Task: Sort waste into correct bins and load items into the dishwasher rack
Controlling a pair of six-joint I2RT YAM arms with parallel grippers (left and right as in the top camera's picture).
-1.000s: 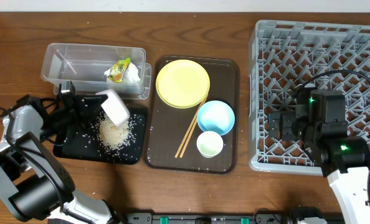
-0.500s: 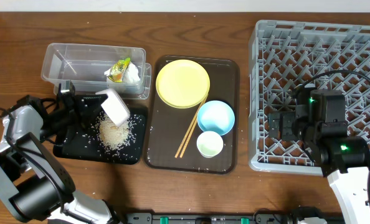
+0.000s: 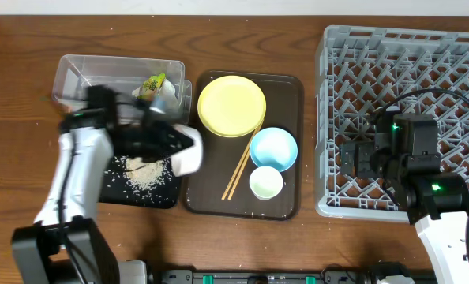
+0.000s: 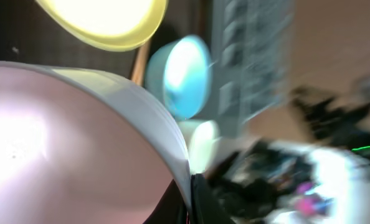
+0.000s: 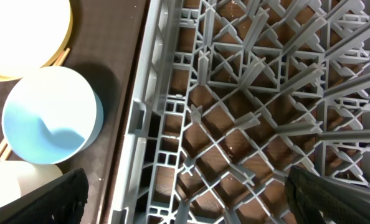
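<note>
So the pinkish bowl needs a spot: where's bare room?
The dishwasher rack holds nothing; its far rows beyond the right gripper are free. The serving tray's near-left corner is bare. Crowded: its right side, with plate, blue bowl, cup, chopsticks.

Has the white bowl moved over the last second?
Yes. The white bowl went right, from over the black tray to the left edge of the brown tray.

Overhead, the left hand is just a smear, masking part of the white bowl at its fingertips. The left wrist view is all blur: bowl spilling past the edges, yellow plate (image 4: 104, 22) cropped on top. The right wrist view clips the cup (image 5: 17, 177) at the corner. The rack (image 3: 400, 118) runs off right.
</note>
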